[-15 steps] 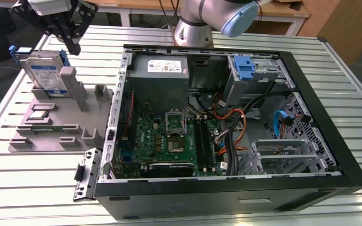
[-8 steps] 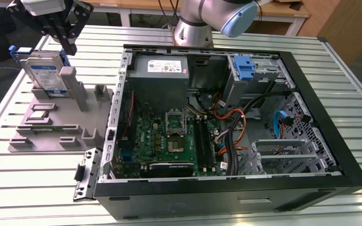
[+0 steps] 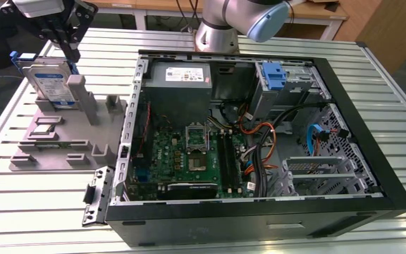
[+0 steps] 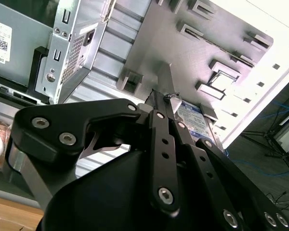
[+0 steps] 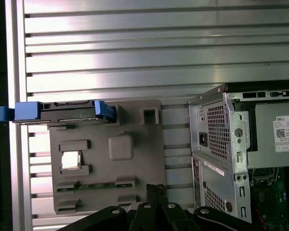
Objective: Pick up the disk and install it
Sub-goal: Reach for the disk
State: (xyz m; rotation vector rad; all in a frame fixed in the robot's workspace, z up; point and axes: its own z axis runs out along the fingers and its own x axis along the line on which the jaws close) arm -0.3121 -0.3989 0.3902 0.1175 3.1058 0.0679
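Now the gripper [image 5: 156,188], closed and empty, hangs over the grey holder [image 5: 135,173]; the disk [image 5: 67,110] stands upright below, apart from its fingertips.

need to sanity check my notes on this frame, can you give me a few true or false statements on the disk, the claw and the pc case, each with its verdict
1. The disk stands on edge in the grey fixture, outside the computer case. True.
2. The claw is clamped on the disk. False: it hangs over the fixture beside the disk and holds nothing.
3. The computer case lies open with its motherboard exposed. True.
4. The fixture sits on the exterior view's right of the case. False: it sits on the exterior view's left.
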